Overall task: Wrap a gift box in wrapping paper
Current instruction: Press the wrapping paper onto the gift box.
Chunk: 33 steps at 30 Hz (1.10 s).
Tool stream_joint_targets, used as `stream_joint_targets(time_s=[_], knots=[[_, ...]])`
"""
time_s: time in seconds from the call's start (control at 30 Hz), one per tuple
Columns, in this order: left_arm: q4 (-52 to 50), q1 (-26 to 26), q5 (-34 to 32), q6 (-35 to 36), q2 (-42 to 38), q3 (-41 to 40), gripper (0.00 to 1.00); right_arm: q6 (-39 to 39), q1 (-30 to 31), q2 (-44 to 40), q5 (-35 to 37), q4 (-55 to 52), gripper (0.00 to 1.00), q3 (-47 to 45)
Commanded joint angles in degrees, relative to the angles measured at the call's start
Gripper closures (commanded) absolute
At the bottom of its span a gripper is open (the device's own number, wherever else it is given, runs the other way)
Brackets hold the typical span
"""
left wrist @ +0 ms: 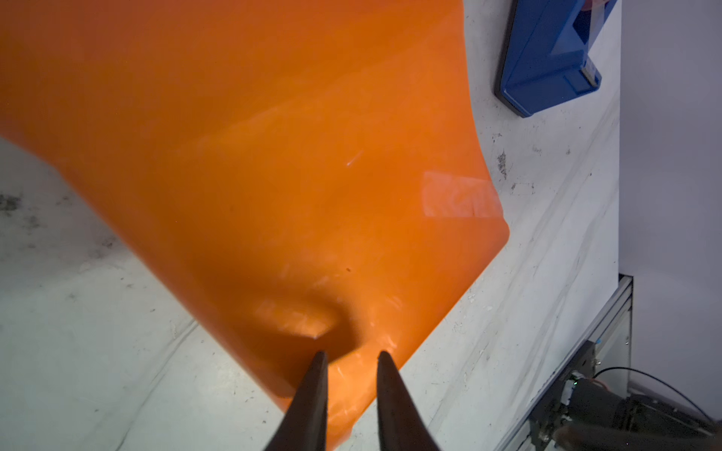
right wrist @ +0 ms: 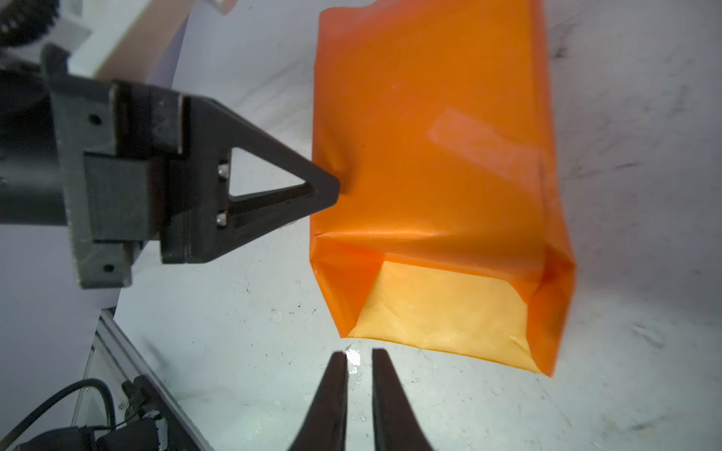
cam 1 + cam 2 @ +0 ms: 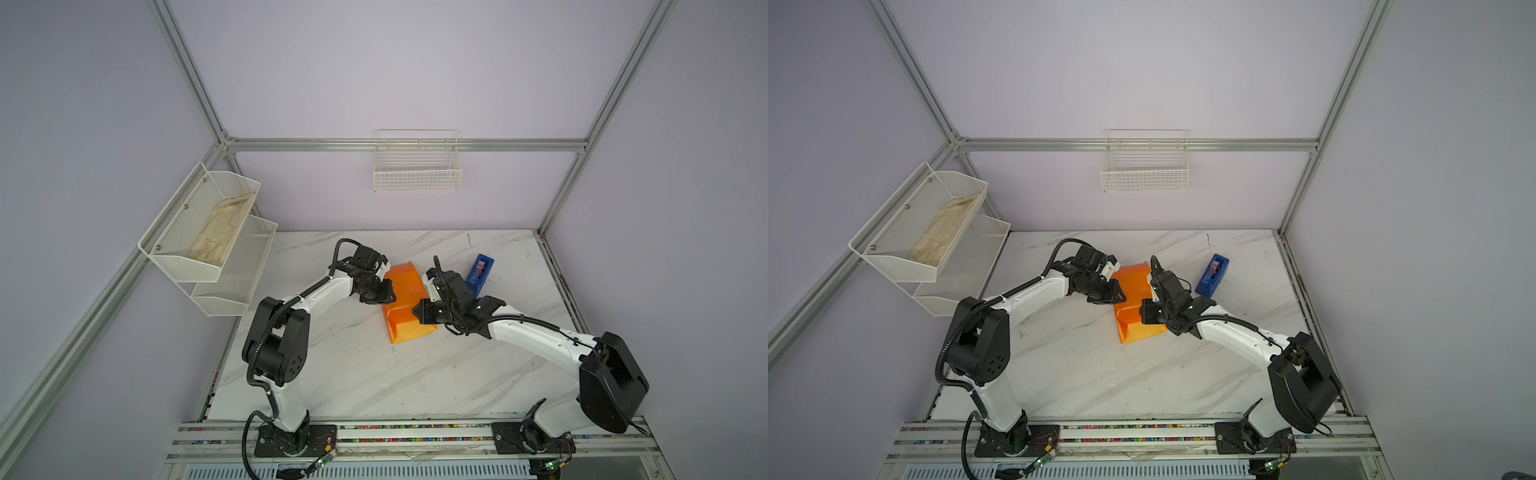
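Tape (image 2: 472, 144), perhaps, on wrapping paper (image 2: 390, 203): wrist-only

A: How many grippers?
B: Two: the left gripper (image 1: 349, 355) and the right gripper (image 2: 358, 353).
A: And paper?
B: One wrapping paper (image 3: 405, 291) bundle, with one blue tape dispenser (image 3: 480, 272) at its two o'clock.
A: Baskets?
B: One wire basket (image 3: 417, 178) at twelve o'clock, two mesh trays (image 3: 187, 268) at ten o'clock, one beige cloth (image 3: 222, 230) in the upper tray.
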Motion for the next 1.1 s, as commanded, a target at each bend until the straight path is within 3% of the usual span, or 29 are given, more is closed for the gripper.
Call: stream_joint_targets(time_s=[0.0,0.27,0.6,1.07], knots=[[-1.19,-0.11,-2.01,-1.77,-3.96,4.48,0.72,3.66,0.41,4.32,-5.34,8.33,0.9,-0.73],[-1.12,-0.1,-11.61,-9.14,-14.08,-5.68,0.81,4.64,0.48,12.64,-6.46,14.42,0.95,0.69],[10.1,-0.25,-3.45,-18.18,-14.29,-20.43,0.9,5.14,0.43,17.31,-8.5,18.13,0.97,1.54],[14.64,-1.18,0.22,-20.02,-9.16,-18.72,0.94,5.22,0.43,18.99,-8.54,17.9,0.99,2.54]])
